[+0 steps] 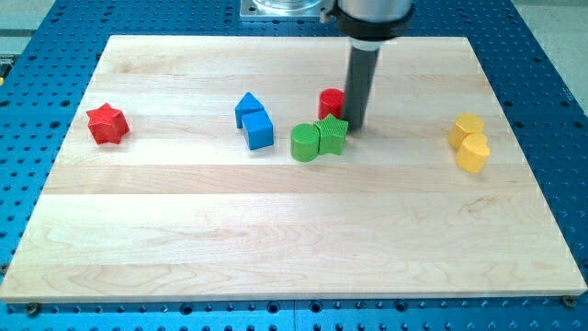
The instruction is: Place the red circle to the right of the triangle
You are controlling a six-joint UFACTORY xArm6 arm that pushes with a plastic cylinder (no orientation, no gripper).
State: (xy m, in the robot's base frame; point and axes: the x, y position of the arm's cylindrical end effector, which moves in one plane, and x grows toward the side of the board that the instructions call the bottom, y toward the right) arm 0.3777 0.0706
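You are seeing my tip (356,126), which has no fingers to open or close, sitting just right of the red circle (330,101), near the green star (333,134), so pushing toward the blue triangle (247,106) is risking bumping that star along too.

Worktop (276,230): pale wood board, lying on a blue perforated base (551,55). My tip (355,125) stands on it above centre. Red circle (331,103) just left of the tip, touching or nearly so. Green star (333,134) just below-left of the tip — green circle (305,142) touching that star's left side. Blue triangle (248,108) and blue cube (259,130) further left, touching. Red star (107,123) far left. Two yellow blocks (469,142), shapes unclear, well to the right — touching each other.
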